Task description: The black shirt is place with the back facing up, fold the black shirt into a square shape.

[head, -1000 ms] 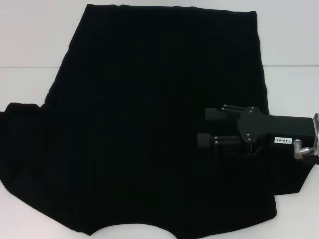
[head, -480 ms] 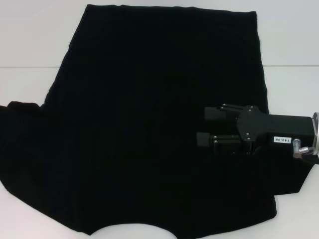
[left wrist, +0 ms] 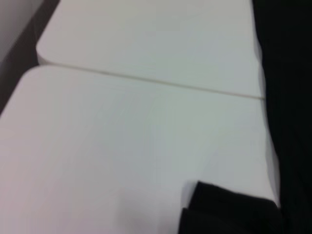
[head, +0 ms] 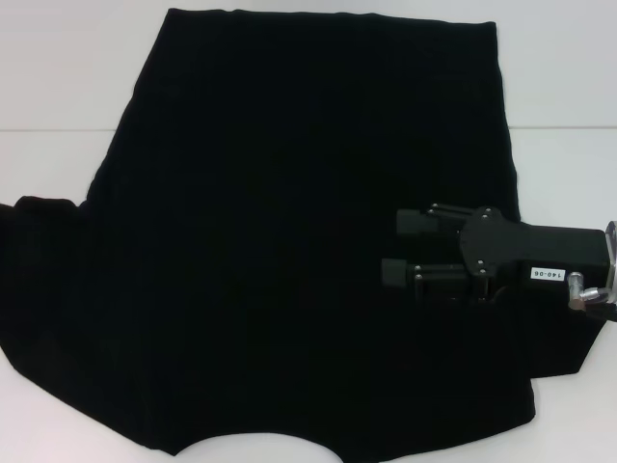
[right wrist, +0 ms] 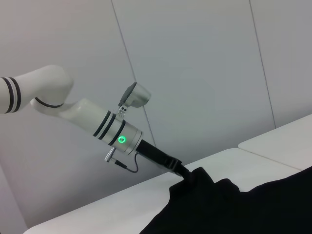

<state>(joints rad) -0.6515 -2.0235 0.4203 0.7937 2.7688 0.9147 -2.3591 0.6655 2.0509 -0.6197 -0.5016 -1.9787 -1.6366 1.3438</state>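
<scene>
My right gripper (head: 390, 247), fingers apart, hovers at four o'clock over the black shirt (head: 289, 241); the left gripper (right wrist: 184, 173) seemingly pinches its sleeve.

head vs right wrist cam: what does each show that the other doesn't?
Head view only: the right gripper lying over the right side of the black shirt, fingers apart, and the whole spread of the shirt on the white table.

Right wrist view only: the left arm, its black end down at a raised bunch of shirt at the garment's edge; its fingers are hidden by the cloth. Also the grey wall behind.

Both: the shirt and the table.
</scene>
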